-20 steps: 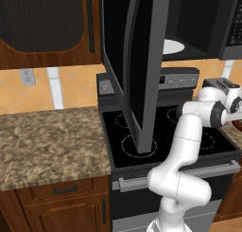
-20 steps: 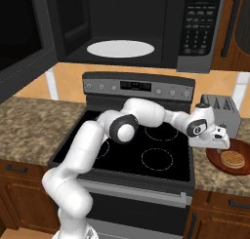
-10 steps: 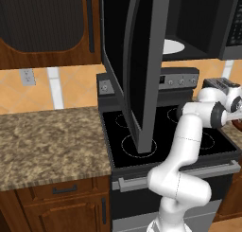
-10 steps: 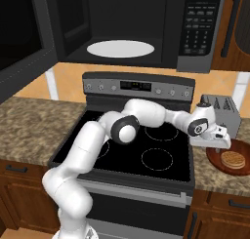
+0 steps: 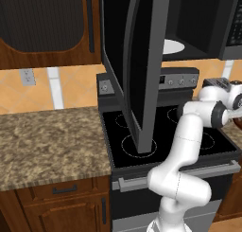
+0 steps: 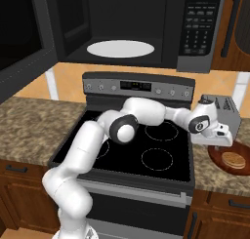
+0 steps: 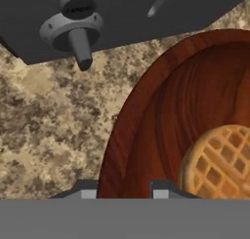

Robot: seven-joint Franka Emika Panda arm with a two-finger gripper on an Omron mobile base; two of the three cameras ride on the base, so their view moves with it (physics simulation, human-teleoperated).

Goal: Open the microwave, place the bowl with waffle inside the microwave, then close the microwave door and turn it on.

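Observation:
The microwave [image 6: 122, 28] hangs above the stove, its door [image 5: 137, 70] swung wide open and the white turntable plate [image 6: 120, 49] showing inside. The reddish-brown bowl [image 6: 216, 157] holding the waffle [image 6: 233, 160] rests on the granite counter to the right of the stove, in front of the toaster. My gripper [image 6: 222, 144] points down at the bowl's left rim. In the hand view the bowl [image 7: 156, 135] and waffle [image 7: 219, 165] are close, and my gripper [image 7: 123, 193] has one fingertip outside the rim and one inside. Whether they press on the rim is unclear.
A grey toaster [image 6: 225, 113] stands just behind the bowl, its knob [image 7: 73, 28] close above my hand. The black glass-top stove [image 6: 146, 150] lies left of the bowl. The open door juts out over the stove's left side. Granite counter [image 5: 47, 136] runs to the left.
The fingers have drawn closer together around the bowl's rim. The arm has shifted slightly; the bowl and microwave door stay where they were.

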